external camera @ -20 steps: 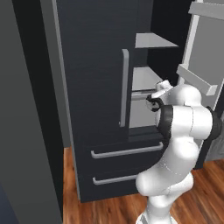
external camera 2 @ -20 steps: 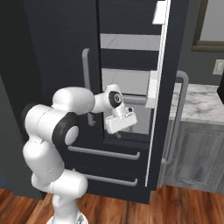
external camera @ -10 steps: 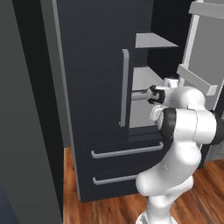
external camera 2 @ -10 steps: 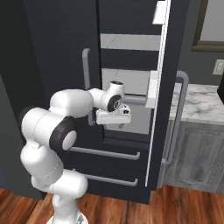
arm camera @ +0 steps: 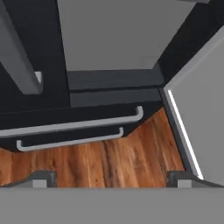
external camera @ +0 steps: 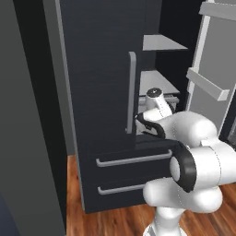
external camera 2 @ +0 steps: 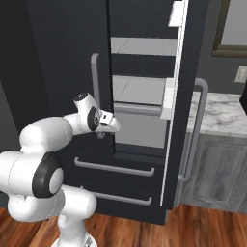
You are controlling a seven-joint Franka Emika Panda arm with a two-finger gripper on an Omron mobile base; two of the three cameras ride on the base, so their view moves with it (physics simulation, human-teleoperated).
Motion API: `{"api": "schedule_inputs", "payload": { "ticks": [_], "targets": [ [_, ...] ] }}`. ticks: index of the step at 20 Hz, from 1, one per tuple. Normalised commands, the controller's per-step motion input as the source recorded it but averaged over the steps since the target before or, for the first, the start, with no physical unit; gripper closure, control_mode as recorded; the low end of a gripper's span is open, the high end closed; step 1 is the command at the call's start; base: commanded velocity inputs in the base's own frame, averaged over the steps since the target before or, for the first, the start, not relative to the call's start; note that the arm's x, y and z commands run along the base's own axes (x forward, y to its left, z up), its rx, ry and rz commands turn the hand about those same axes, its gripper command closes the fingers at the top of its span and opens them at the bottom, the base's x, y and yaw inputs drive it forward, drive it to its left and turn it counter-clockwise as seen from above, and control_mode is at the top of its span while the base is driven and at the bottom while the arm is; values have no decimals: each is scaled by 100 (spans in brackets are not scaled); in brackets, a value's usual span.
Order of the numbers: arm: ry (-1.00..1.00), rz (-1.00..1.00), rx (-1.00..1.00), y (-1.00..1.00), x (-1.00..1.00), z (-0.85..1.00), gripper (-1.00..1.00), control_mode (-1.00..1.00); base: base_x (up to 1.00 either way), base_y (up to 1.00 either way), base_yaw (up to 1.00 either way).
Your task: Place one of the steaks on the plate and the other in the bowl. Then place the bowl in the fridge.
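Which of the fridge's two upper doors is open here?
The right-hand door stands open, swung out with white bins on its inner face and grey shelves exposed beside it. The left-hand door is shut, its bar handle facing forward.

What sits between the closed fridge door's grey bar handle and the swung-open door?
The tall black fridge's open compartment, with two grey inner shelves one above the other. The right base view shows it most squarely.

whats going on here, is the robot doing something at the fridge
The white arm is in front of the black fridge, whose right door stands open. Its gripper is open and holds nothing, by the grey shelves. The hand view looks down at the two lower drawers and the wood floor.
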Motion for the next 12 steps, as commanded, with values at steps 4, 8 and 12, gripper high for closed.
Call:
{"api": "schedule_inputs", "payload": {
  "ticks": [4, 8, 12],
  "targets": [
    [-30, -35, 31, 20, 0, 9, -100, -100, 0, 0, 0],
    [-34, 4, 20, 24, 0, 29, -100, -100, 0, 0, 0],
    [-27, 24, -3, 31, -2, 62, -100, -100, 0, 0, 0]
  ]
}}
